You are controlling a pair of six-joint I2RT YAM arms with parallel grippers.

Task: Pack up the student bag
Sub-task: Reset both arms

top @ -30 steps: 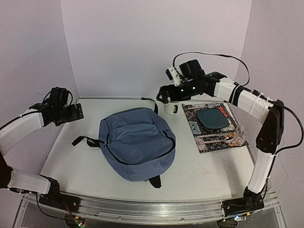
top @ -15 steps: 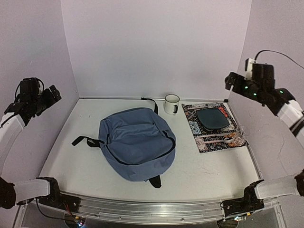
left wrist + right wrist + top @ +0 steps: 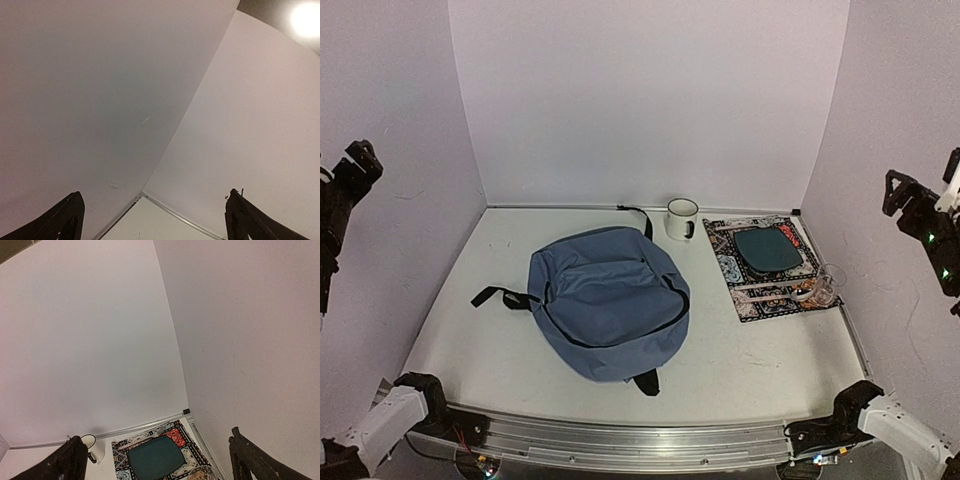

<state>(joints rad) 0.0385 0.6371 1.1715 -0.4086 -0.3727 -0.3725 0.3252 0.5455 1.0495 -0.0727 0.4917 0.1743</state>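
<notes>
The slate-blue student bag (image 3: 608, 312) lies flat in the middle of the table, zipped, with black straps to its left and at its near end. My left gripper (image 3: 348, 172) is raised high at the far left edge, open and empty, facing the wall corner; its fingertips (image 3: 67, 217) show wide apart. My right gripper (image 3: 912, 195) is raised high at the far right edge, open and empty; its fingertips (image 3: 250, 457) stand wide apart above the mat area.
A white mug (image 3: 680, 219) stands behind the bag; it also shows in the right wrist view (image 3: 95, 446). A patterned mat (image 3: 735, 275) at right holds a dark teal plate (image 3: 768, 250), chopsticks and a clear glass (image 3: 825, 286). White walls enclose three sides.
Both arms have swung up and outward, away from the table, to the frame's edges. The right gripper left the mug area. The bag and other items have not moved.
</notes>
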